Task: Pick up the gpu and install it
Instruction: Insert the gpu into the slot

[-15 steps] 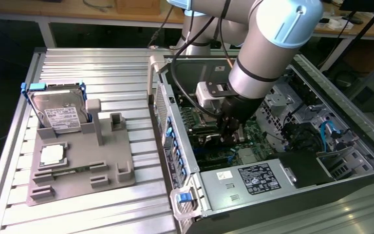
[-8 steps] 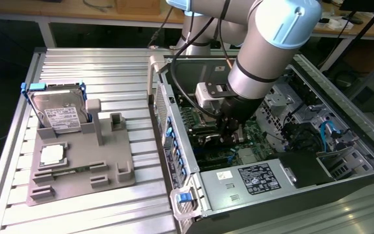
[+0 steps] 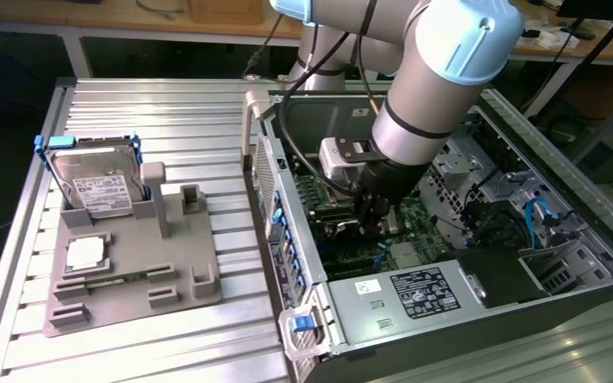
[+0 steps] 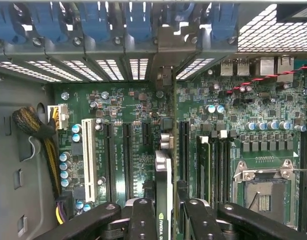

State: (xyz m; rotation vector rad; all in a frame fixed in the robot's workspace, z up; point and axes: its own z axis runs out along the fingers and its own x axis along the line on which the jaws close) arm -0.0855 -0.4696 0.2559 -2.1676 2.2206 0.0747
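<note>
So the pick-up half looks done. The gripper (image 3: 376,227) is down inside the open computer case (image 3: 267,171), and in the wrist view its fingers (image 4: 142,220) are clamped on the gpu (image 4: 163,175), one on each side. You see the card edge-on there, a thin blade with a bit of green logo showing between the pads.

It's sitting over the motherboard (image 4: 118,115), running parallel to the long black expansion slots (image 4: 127,160), in the gap between two of them and well away from the CPU socket (image 4: 263,192). Its far end points at the rear bracket openings of the case.

I honestly can't tell whether it's pushed home or just hovering above the connector. My guess is it's lined up but not seated, so the install part is what's left.

Over on the exterior view's left, the hard drive (image 3: 99,187) sits upright in the gray parts holder (image 3: 179,263), untouched.
</note>
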